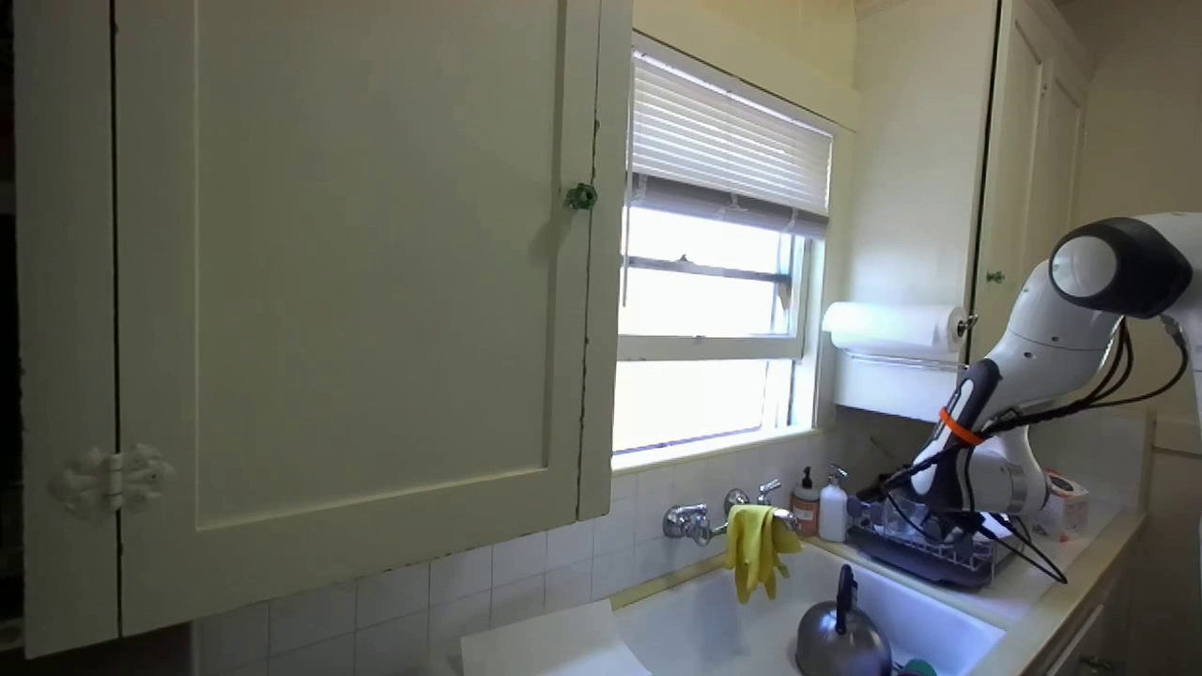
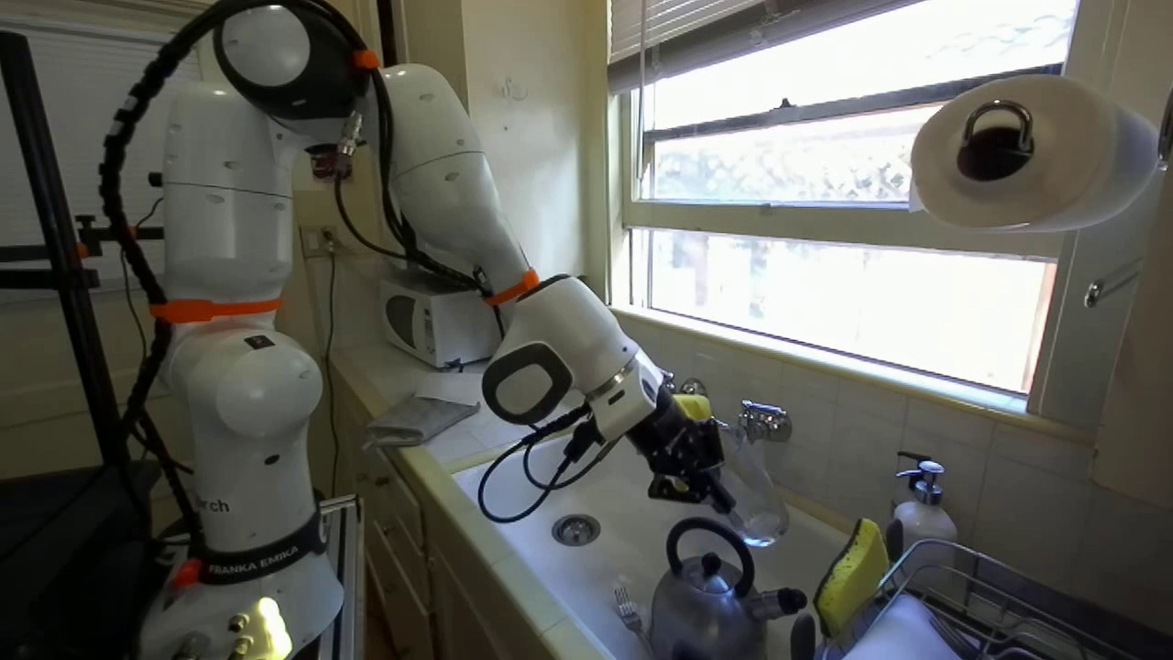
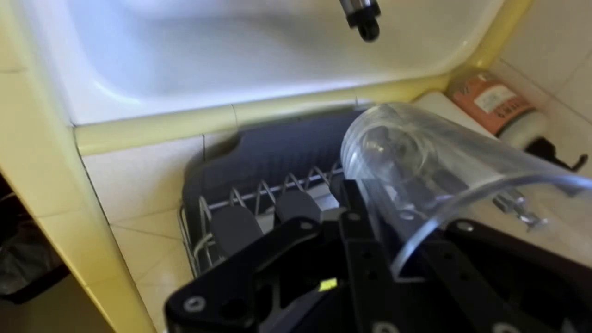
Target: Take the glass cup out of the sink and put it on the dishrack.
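In an exterior view, window [image 1: 716, 305] is above tap [image 1: 693, 524], tap over sink [image 1: 690, 606], gloves [image 1: 751, 545] hung on tap, kettle [image 1: 843, 643] in sink; rack [image 1: 925, 556] is right, on counter [image 1: 1080, 554] at sink's far end, w/ bottles [image 1: 832, 513] btwn it & tap, box [image 1: 1064, 507] beyond, roll [image 1: 887, 326] higher up (right of window).

In an exterior view: arm [image 2: 449, 183] left of sink, rack near right w/ sponge [image 2: 849, 579] at its left edge; fork [image 2: 628, 607] in sink just left of kettle, drain [image 2: 575, 530] farther off; microwave [image 2: 440, 321] & cloth [image 2: 423, 420] on counter past sink's far end; glass [image 2: 759, 502] in gripper [image 3: 374, 208] (over sink or rack, can't tell).
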Tool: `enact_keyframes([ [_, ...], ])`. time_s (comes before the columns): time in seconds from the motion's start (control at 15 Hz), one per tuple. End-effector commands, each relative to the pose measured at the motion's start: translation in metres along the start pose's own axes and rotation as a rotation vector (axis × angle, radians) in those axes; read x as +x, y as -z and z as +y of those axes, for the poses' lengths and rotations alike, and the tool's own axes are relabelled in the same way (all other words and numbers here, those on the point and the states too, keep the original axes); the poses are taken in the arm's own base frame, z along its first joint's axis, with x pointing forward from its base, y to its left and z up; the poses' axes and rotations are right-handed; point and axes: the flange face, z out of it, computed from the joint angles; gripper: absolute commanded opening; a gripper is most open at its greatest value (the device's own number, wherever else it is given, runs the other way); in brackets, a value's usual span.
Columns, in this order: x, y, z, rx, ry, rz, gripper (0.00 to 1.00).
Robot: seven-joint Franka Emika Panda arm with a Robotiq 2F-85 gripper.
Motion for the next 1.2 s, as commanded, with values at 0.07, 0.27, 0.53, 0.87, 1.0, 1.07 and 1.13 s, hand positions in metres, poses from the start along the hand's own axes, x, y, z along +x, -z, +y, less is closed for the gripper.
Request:
enact_keyframes([
  [0.07, 0.036, 0.019, -0.029, 0.103, -0.096, 0.174, 0.02],
  [0.27, 0.064, 0.027, -0.038, 0.12, -0.198, 0.247, 0.02],
  [0.53, 0.119, 0.035, -0.036, 0.117, -0.367, 0.282, 0.02],
  [0.87, 0.121, 0.032, -0.032, 0.111, -0.373, 0.294, 0.02],
  [1.0, 0.142, 0.031, -0.021, 0.085, -0.406, 0.293, 0.02],
  [1.07, 0.151, 0.029, -0.014, 0.064, -0.41, 0.294, 0.02],
  [1.13, 0.164, 0.026, -0.006, 0.041, -0.42, 0.271, 0.02],
])
